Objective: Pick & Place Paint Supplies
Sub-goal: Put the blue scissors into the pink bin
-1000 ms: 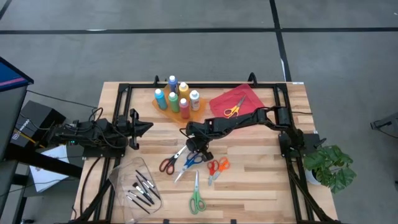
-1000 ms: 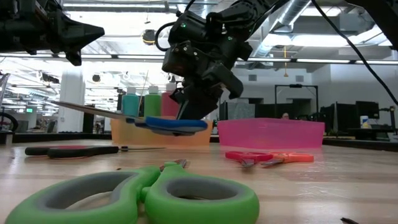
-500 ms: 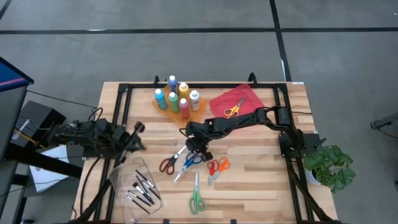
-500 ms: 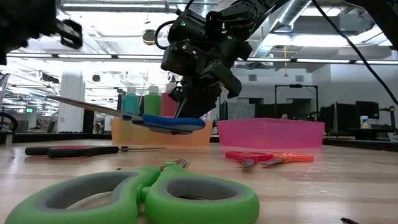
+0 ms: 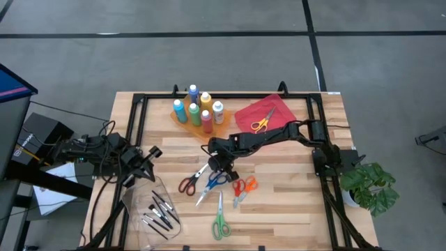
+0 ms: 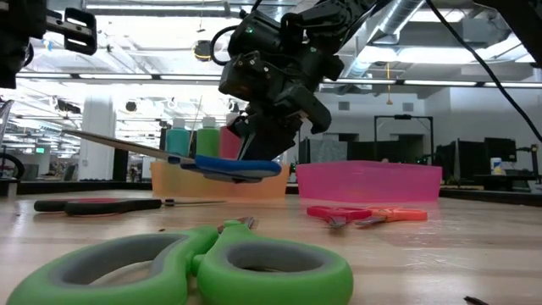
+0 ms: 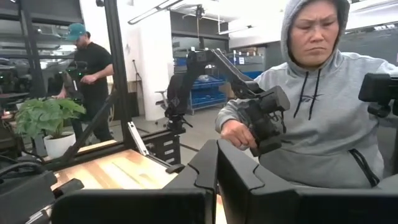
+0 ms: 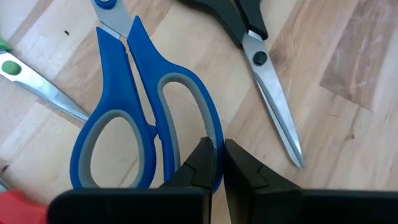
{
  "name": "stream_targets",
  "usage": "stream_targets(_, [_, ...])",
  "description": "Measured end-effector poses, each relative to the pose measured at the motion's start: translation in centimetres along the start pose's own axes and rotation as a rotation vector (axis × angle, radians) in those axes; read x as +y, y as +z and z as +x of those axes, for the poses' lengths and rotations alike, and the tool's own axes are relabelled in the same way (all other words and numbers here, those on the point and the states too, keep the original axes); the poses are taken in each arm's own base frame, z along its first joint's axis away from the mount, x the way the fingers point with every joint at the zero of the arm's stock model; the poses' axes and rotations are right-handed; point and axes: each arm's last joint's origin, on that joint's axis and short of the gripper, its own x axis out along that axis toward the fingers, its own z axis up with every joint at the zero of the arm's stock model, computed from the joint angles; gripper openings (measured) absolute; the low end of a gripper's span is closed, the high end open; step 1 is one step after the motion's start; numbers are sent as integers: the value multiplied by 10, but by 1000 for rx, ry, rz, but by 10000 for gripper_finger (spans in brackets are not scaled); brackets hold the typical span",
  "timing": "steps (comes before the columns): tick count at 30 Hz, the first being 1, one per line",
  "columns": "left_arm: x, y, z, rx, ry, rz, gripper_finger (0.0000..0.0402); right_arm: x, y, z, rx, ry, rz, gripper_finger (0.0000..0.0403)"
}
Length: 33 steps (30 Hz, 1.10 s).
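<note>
Low view, nearest first: you see the green scissors point(image 6: 203, 267) lying flat on the wood, with thick, matte, rounded loop handles. Behind them, the right gripper point(image 6: 254, 152) pinches one loop of the blue scissors point(image 6: 229, 167); the tool hangs clear of the table point(image 6: 474, 246), blades pointing away and roughly level, unchanged over the last second. Treat the lift as complete and the carry as the next step.

Right wrist view confirms the grip: fingers pressed together on the blue plastic loop with its grey inner lining, polished steel blades beyond.

What has changed is the left arm. In the high view, the left gripper point(image 5: 150, 155), fingers pressed together and holding nothing, has swung from pointing across the table toward the clear tray point(image 5: 150, 199) of brushes point(image 5: 159, 213), probably to start on them.

Farther back, the orange-handled scissors point(image 6: 364, 214) lie flat. Beyond stand the translucent pink tray point(image 6: 368, 182) and the orange tray point(image 6: 174, 182) with its smooth cylindrical paint bottles point(image 6: 196, 140).
</note>
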Motion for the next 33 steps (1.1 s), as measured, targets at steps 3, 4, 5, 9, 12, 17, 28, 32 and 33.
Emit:
stream_targets(3, [3, 0, -1, -4, 92, 2, 1, 0, 0, 0, 0, 0, 0, 11])
stream_targets(4, [5, 0, -1, -6, 140, 3, 1, 0, 0, 0, 1, 0, 0, 11])
stream_targets(5, [6, 0, -1, -5, 181, 2, 1, 0, 0, 0, 1, 1, -2, 11])
stream_targets(9, [8, 0, -2, -4, 237, 1, 1, 1, 0, 0, 2, 2, -13, 11])
stream_targets(12, [8, 0, -2, -5, 240, 2, 1, 1, 0, 0, 2, 2, -15, 11])
stream_targets(17, [12, -1, -3, -2, 372, -4, 1, 1, 0, 0, 3, 3, -17, 11])
stream_targets(28, [13, -1, -4, -3, 423, -5, 1, 2, 1, 0, 3, 4, -24, 11])
stream_targets(32, [14, -1, -4, -3, 440, -5, 1, 2, 1, 0, 3, 4, -24, 11])
stream_targets(33, [14, -2, -4, 4, 441, -8, 1, 2, 1, 0, 3, 4, -24, 11])
